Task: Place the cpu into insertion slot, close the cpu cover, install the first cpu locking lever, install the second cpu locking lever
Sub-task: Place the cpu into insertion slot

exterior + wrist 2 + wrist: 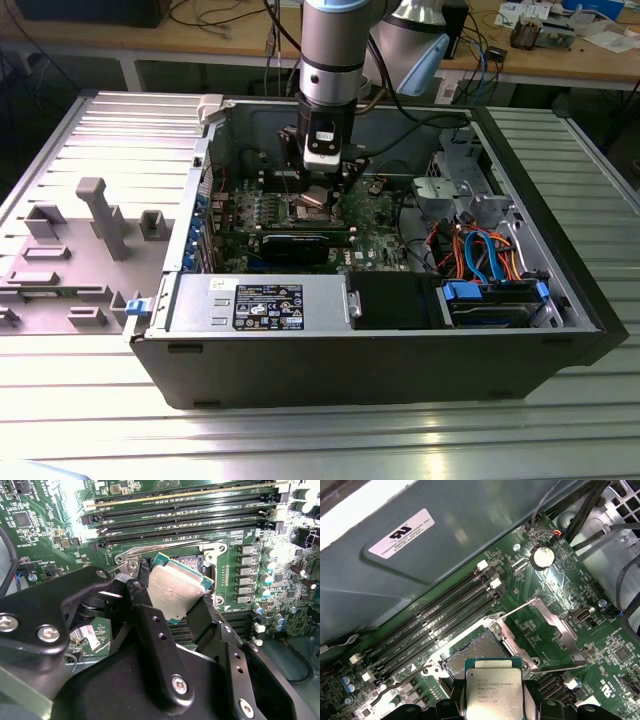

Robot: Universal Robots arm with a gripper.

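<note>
My gripper [172, 599] is shut on the cpu [175, 586], a flat square chip with a dull silver top and green edge, gripped at two opposite sides by the black fingers [141, 592]. The cpu [493, 687] hangs tilted just above the insertion slot [472, 656], a square socket with a metal rim on the green board. The cpu cover [560, 630], a silvery frame, lies swung open beside the socket. In the exterior view the gripper [313, 196] is inside the open computer case, over the board's middle.
Long black memory slots [440, 625] run beside the socket, near the case's grey wall [470, 525]. A coin battery [542, 557] and cables [585, 510] lie beyond the cover. A black expansion card [300, 243], the power supply [265, 303] and the drive bay wiring [480, 255] fill the case.
</note>
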